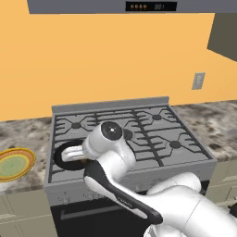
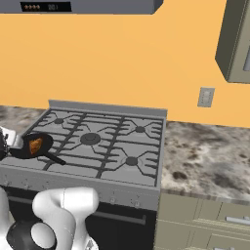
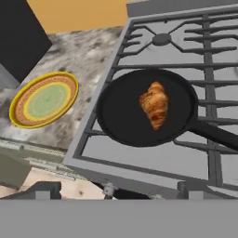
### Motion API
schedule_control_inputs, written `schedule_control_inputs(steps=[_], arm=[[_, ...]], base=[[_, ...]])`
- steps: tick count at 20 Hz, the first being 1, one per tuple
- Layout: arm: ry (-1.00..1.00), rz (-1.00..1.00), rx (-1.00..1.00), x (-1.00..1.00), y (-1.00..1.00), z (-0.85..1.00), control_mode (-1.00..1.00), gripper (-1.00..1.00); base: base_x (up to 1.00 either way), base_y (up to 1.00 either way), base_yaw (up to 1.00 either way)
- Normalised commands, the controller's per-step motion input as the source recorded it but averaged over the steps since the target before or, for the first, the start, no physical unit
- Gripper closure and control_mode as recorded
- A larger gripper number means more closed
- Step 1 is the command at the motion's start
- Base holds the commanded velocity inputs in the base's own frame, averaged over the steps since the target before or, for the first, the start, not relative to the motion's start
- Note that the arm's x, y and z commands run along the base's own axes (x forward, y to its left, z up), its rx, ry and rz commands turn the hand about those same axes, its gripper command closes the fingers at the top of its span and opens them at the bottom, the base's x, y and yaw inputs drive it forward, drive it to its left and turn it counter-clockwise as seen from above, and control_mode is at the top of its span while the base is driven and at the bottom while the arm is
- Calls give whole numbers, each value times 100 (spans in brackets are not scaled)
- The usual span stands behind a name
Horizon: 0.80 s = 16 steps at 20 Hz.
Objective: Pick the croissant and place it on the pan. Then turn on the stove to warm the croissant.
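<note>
1. I see the croissant [image 3: 155, 104] lying flat in the pan [image 3: 121, 116]. It sits a bit to the side of the pan's middle, nearer the side where the handle joins. That is a good spot, because the heat will come up through the pan.

2. The pan rests on the stove [image 3: 186, 56], on the front burner at the side nearest the plate [image 3: 44, 99]. Its long handle points away from the plate, across the grates. I think it sits square over the burner so the flame can warm it evenly.

3. The plate is on the counter just beside the stove. It has nothing on it that I can see.

4. My gripper [image 3: 116, 189] hangs above the front edge of the stove, looking down at the pan. Its two tips stand far apart, as wide as they go, and nothing is between them. It holds nothing. I guess it is open because the croissant has been let go.

5. I judge the first part of the job as done: the croissant is in the pan.

6. What is left is the knob. The knobs are along the front of the stove, below the pan. I cannot see any flame under the pan, so I think the stove is off. I will need the knob for the pan's burner, not a different one.
</note>
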Motion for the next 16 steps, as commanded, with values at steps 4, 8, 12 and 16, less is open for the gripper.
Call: schedule_control_inputs(steps=[4,8,12,16], arm=[[0,-34,-11,-25,5,1,-100,-100],[0,-29,-4,-12,14,0,-100,-100],[-1,-18,-2,-15,26,0,-100,-100],[-4,-16,0,-18,14,-1,-100,-100]], base=[[0,0,0],[0,0,0],[0,0,0],[0,0,0]])
